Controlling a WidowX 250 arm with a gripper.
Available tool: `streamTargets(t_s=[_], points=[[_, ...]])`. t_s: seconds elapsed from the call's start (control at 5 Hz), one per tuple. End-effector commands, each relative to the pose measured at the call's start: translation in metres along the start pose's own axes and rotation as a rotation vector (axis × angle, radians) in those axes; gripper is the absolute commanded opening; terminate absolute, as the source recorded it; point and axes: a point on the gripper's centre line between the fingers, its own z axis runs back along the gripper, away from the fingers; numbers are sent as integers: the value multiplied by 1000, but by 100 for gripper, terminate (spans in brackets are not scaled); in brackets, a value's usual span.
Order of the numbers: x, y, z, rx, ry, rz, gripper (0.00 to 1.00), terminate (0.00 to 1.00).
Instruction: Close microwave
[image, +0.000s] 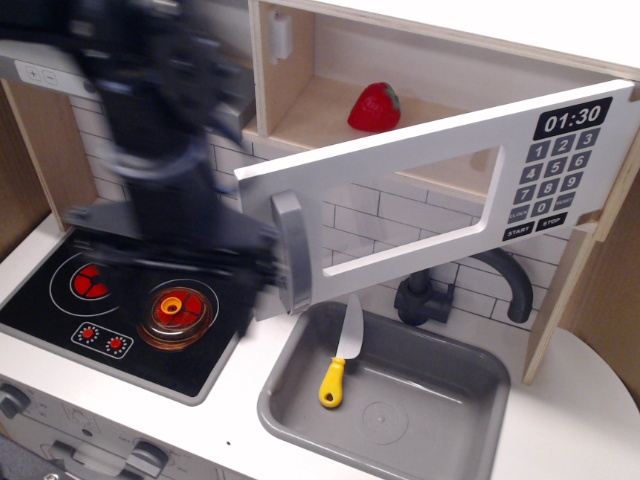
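The microwave (300, 95) is a light-wood box at the top. Its white door (400, 215) stands swung wide open toward me, with a clear window, a grey bar handle (290, 250) on its left end and a black keypad (555, 170) reading 01:30. A red strawberry (375, 107) lies inside. My gripper (170, 265) is a motion-blurred black shape just left of the handle, above the stove. Its fingers look spread and hold nothing, and the right finger (248, 295) is close to the door's left edge.
A grey sink (400, 420) below the door holds a yellow-handled knife (340, 360). A dark faucet (505, 280) stands behind it. The black stove (60, 320) carries an orange pot (178, 310). The grey range hood (35, 70) is at top left, mostly behind my arm.
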Motion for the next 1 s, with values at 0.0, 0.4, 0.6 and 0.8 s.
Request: streamTargets(t_s=[0.0, 0.4, 0.6, 0.8], points=[[20, -70, -3, -32, 23, 5, 100, 0], [41, -108, -2, -91, 30, 47, 100, 0], [53, -118, -3, -90, 28, 85, 100, 0], [76, -111, -6, -87, -16, 150, 100, 0]])
